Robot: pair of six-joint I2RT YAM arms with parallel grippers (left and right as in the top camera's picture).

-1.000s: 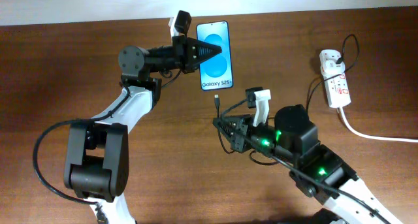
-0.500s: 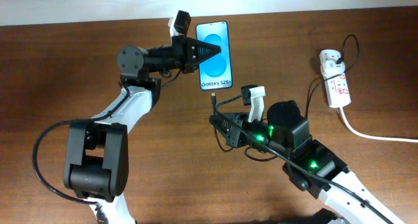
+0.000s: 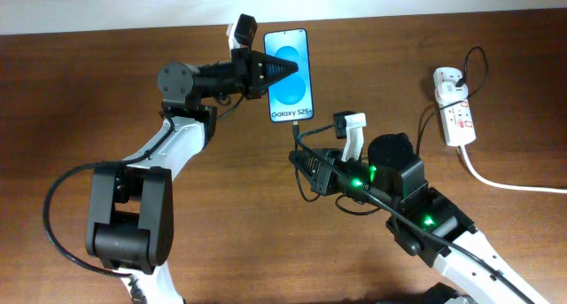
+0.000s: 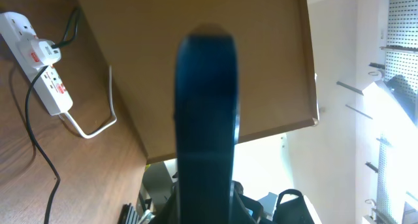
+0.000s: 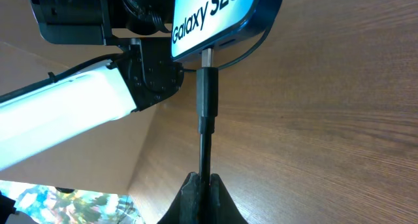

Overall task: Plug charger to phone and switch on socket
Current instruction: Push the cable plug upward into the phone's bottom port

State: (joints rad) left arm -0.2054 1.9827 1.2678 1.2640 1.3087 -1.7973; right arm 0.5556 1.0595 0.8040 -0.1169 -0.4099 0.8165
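Observation:
The phone [image 3: 291, 75], blue screen with "Galaxy S25" text, is held at its left edge by my left gripper [image 3: 276, 69], which is shut on it; in the left wrist view it shows edge-on as a dark bar [image 4: 206, 119]. My right gripper [image 3: 301, 159] is shut on the black charger cable [image 5: 204, 155] just behind its plug [image 5: 207, 93]. In the right wrist view the plug's metal tip touches the port in the phone's bottom edge [image 5: 222, 15]. The white socket strip [image 3: 454, 106] with red switches lies at the far right, also in the left wrist view [image 4: 39, 67].
A thick white cable [image 3: 505, 182] runs from the socket strip to the right edge of the table. A black cable [image 3: 428, 122] loops from the strip toward my right arm. The wooden table's back edge [image 3: 399, 16] is just behind the phone.
My right gripper has moved up toward the phone, bringing the plug tip from below the phone to its bottom edge. The left gripper and phone have stayed nearly still.

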